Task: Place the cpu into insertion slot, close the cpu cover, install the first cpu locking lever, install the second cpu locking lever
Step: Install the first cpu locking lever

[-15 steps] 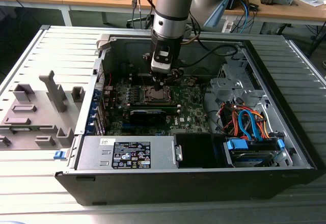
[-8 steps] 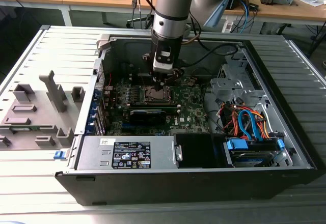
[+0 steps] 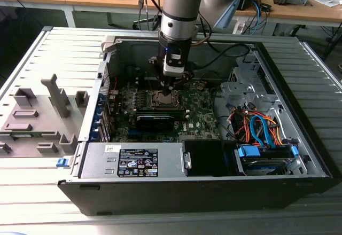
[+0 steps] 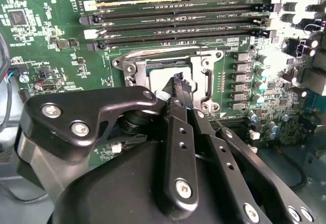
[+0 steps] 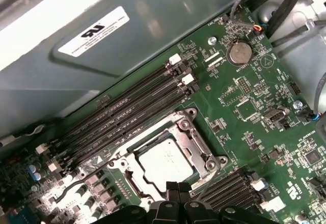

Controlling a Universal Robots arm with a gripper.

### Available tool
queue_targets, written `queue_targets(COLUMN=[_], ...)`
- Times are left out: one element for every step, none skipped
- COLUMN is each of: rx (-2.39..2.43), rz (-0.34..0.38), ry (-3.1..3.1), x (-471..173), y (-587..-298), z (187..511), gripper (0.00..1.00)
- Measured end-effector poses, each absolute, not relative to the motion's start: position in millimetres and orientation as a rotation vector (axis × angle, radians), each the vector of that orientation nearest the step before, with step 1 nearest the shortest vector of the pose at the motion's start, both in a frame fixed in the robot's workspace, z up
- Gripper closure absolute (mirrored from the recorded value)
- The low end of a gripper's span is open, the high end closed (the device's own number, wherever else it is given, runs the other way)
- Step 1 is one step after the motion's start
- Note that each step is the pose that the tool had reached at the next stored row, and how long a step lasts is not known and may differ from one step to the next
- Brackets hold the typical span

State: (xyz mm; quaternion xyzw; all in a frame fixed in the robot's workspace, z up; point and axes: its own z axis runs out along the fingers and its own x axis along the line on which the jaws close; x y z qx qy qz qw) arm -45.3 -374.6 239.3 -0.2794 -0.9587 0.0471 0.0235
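The cpu (image 5: 165, 160), a pale silver square, lies in the insertion slot (image 3: 164, 100) on the green board. Around it the cpu cover (image 5: 189, 132), a silver-grey frame, lies flat, and the chip shows through its window. In the second wrist view the cover (image 4: 204, 61) and a corner of the cpu (image 4: 155, 74) peek out past the black fingers. My gripper (image 4: 181, 81) hovers right over one edge of the socket, fingertips pressed together with nothing between them. It appears in the first wrist view (image 5: 178, 187) and in the exterior view (image 3: 170, 88) too. How the locking levers stand is not clear.
Long black memory slots (image 5: 127, 117) run beside the socket, next to the grey case wall (image 5: 102, 56). A black card (image 3: 160, 120) sits just in front of the socket. A power supply (image 3: 133, 163), a drive bay with coloured cables (image 3: 262, 131) and a grey fixture (image 3: 37, 117) surround the work area.
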Motion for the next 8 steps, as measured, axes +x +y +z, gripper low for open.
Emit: queue_targets(rx=[-0.852,-0.843,-0.825,-0.814,-0.804,-0.783,-0.767,-0.757], rz=[0.146,0.146,0.147,0.147,0.147,0.148,0.148,0.148], ry=[-2.972,-2.975,-2.980,-2.984,-2.987,-2.993,-2.998,-3.000], x=[-45.3,-45.3,-45.3,-45.3,-45.3,-45.3,-45.3,-45.3], y=[-374.6,-374.6,-374.6,-374.6,-374.6,-374.6,-374.6,-374.6], z=[239.3,239.3,239.3,239.3,239.3,239.3,239.3,239.3], gripper=[0.89,0.89,0.89,0.89,0.89,0.89,0.89,0.89])
